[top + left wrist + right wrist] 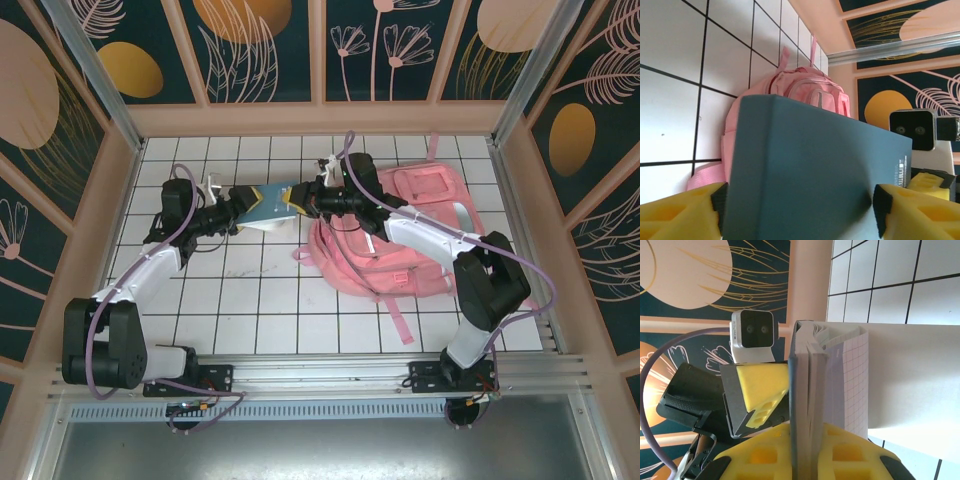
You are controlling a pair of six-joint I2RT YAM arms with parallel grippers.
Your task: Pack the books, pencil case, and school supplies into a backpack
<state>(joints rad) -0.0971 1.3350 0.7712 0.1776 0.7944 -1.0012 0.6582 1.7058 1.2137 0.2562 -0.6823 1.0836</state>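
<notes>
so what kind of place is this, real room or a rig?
Most likely a purpose-built robot test cell, not a real room: white gridded tabletop, robot arms bolted to an aluminium rail at its near edge, and enclosing wall panels printed with leaf and flower patterns.

The book is held over the table, with the left gripper at its left end and the right gripper at its right end. The backpack is laid just right of it.
</notes>
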